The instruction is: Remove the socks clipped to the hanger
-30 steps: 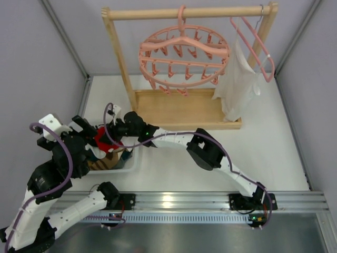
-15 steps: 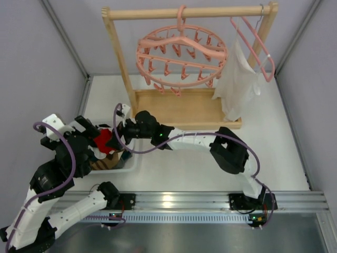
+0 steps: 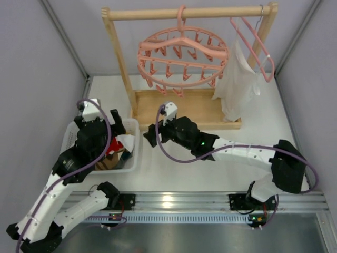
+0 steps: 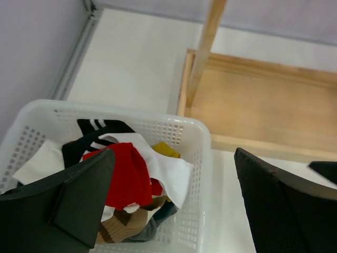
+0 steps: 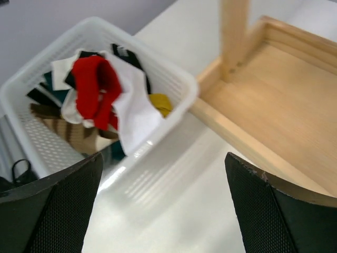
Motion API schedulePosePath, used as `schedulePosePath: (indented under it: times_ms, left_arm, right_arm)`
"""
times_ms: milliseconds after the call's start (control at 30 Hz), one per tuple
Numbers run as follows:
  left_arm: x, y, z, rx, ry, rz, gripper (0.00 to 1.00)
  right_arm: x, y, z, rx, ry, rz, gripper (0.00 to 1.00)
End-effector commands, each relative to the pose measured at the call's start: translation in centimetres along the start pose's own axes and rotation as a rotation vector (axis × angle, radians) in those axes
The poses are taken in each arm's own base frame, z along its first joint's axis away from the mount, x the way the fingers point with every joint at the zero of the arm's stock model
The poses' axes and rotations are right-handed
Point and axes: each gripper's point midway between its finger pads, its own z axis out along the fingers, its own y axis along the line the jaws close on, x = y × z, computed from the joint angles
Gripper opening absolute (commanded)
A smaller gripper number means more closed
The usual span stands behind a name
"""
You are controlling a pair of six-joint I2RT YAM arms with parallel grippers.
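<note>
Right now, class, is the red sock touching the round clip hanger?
Apart. The top external view shows the red sock lying in the white basket, well away from the hanger, which hangs from the wooden rack.

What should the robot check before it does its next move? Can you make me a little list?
1. The ring hanger is bare: ok, nothing clipped to it shows in the top view.
2. The socks are in the white basket: ok, piled inside with a red one on top.
3. The left hand is open and empty: ok.
4. The right hand is open and empty: ok.
5. Nothing spills over the basket's rim: cannot tell, a white piece lies close against it.
</note>
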Motion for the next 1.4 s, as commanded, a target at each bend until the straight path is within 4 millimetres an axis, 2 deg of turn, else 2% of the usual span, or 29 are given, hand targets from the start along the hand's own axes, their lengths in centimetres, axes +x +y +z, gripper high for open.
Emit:
schedulePosePath:
  times_ms: [0, 33, 67, 100, 133, 167, 200, 233, 267, 333, 367, 467, 500, 600, 833, 900, 1067, 1133, 1367]
  left_arm:
    - [0.9, -4.6, 1.8, 0.243, 0.066, 0.012, 0.98]
    - [0.4, -3.4, 2.8, 0.205, 0.052, -0.023, 0.98]
    - [0.4, -3.3, 3.1, 0.216, 0.057, -0.035, 0.98]
    - [0.4, -3.2, 3.2, 0.234, 0.06, -0.043, 0.98]
    - [0.0, -2.0, 3.7, 0.195, 0.045, -0.055, 0.98]
    - [-0.2, -1.4, 3.9, 0.173, 0.041, -0.049, 0.98]
    - [-0.3, -0.6, 4.1, 0.144, 0.035, -0.048, 0.98]
    - [-0.3, -0.3, 4.2, 0.132, 0.032, -0.04, 0.98]
    - [-0.2, 0.0, 4.3, 0.121, 0.032, -0.028, 0.98]
    - [-0.2, 0.6, 4.2, 0.091, 0.025, -0.016, 0.99]
    - [-0.3, 1.0, 4.2, 0.076, 0.017, -0.013, 0.98]
    - [-0.5, 1.8, 3.7, 0.047, -0.003, 0.0, 0.99]
    - [-0.7, 1.9, 3.3, 0.049, -0.016, 0.0, 0.98]
    - [-0.6, 1.2, 2.2, 0.121, -0.035, 0.019, 0.99]
    - [-1.0, 1.0, -0.6, 0.188, -0.039, 0.045, 0.99]
    - [-1.0, 0.4, -1.1, 0.225, -0.03, 0.045, 0.99]
    - [0.1, -0.3, -1.2, 0.267, -0.001, 0.04, 0.99]
    - [0.8, -0.6, -1.0, 0.284, 0.019, 0.042, 0.99]
    - [1.4, -0.8, -0.4, 0.284, 0.045, 0.037, 0.98]
  right_arm:
    - [-1.3, -6.8, -4.6, 0.272, -0.026, -0.008, 0.93]
    - [-1.1, -7.6, -5.4, 0.299, -0.026, 0.007, 0.93]
    - [-1.1, -8.4, -6.4, 0.325, -0.028, 0.012, 0.93]
    - [-1.0, -10.2, -8.4, 0.393, -0.027, 0.017, 0.93]
    - [-1.0, -10.9, -9.4, 0.425, -0.028, 0.019, 0.94]
    - [-2.0, -11.8, -11.1, 0.452, -0.056, 0.028, 0.94]
    - [-1.9, -12.9, -12.1, 0.496, -0.06, 0.03, 0.94]
    - [-0.8, -13.8, -13.5, 0.534, -0.011, 0.017, 0.95]
    - [-1.8, -14.2, -15.1, 0.551, -0.042, 0.024, 0.95]
    - [-1.3, -16.2, -17.7, 0.632, -0.017, 0.015, 0.95]
    - [-2.3, -16.5, -19.3, 0.652, -0.053, 0.023, 0.95]
    - [-2.3, -18.1, -22.8, 0.746, -0.039, 0.001, 0.96]
    - [-3.3, -18.4, -24.4, 0.774, -0.074, 0.001, 0.97]
    - [-3.9, -18.9, -27.6, 0.83, -0.073, -0.026, 0.98]
    - [-4.6, -18.9, -32.2, 0.873, -0.054, -0.063, 0.99]
    - [-5.2, -19.1, -33.7, 0.904, -0.066, -0.076, 0.99]
    - [-6.0, -19.6, -36.7, 0.978, -0.069, -0.126, 0.99]
    - [-6.8, -19.6, -37.5, 0.992, -0.088, -0.133, 0.99]
    - [-7.7, -19.7, -37.6, 1.015, -0.091, -0.131, 0.99]
